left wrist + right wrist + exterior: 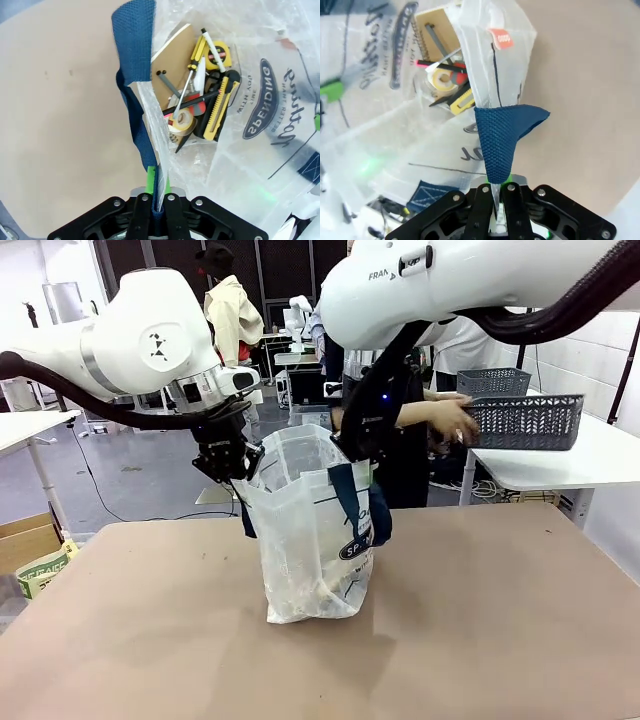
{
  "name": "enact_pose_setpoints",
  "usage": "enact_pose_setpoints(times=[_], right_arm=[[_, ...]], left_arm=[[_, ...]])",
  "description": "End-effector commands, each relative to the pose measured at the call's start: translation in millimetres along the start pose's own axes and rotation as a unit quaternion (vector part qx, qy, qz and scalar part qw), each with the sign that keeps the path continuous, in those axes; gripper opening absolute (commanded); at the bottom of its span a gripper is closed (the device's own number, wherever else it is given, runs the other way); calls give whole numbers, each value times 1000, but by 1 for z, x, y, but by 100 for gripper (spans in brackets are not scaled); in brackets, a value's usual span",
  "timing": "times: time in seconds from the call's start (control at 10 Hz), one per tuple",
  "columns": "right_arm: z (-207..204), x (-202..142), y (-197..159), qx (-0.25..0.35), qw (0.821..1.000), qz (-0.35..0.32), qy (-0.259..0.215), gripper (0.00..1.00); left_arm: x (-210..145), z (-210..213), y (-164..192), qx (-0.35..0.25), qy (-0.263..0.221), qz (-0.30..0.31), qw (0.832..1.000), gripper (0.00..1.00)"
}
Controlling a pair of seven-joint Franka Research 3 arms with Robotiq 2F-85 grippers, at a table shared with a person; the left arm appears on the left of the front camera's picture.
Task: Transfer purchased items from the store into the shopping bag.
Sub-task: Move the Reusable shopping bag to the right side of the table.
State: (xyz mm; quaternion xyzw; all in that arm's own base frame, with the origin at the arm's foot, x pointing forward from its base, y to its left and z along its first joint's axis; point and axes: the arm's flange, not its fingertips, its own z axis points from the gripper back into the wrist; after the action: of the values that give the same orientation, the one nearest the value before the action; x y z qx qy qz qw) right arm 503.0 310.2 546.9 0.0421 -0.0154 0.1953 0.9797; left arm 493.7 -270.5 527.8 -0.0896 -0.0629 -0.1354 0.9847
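The shopping bag stands upright in the middle of the brown table, held open from both sides. My left gripper is shut on its left rim and navy strap; the left wrist view shows the pinch. My right gripper is shut on the right rim and strap, with the grip seen close up. The purchased items lie at the bag's bottom: a tan spiral notebook, pens, tape and yellow tools. A person's hand holds a grey basket beyond the table's far right.
A second grey basket sits behind the held one, above a white side table. A cardboard box stands on the floor at the left. The brown table is bare around the bag.
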Motion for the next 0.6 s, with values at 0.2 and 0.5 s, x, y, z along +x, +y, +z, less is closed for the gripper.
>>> enact_pose_setpoints(times=[0.2,0.5], right_arm=[[0,24,8,16,999,-37,21,0],[-3,17,3,11,999,-30,10,0]], left_arm=[[10,-1,-12,-28,-11,14,999,0],[4,-1,-9,-15,-2,12,1000,0]])
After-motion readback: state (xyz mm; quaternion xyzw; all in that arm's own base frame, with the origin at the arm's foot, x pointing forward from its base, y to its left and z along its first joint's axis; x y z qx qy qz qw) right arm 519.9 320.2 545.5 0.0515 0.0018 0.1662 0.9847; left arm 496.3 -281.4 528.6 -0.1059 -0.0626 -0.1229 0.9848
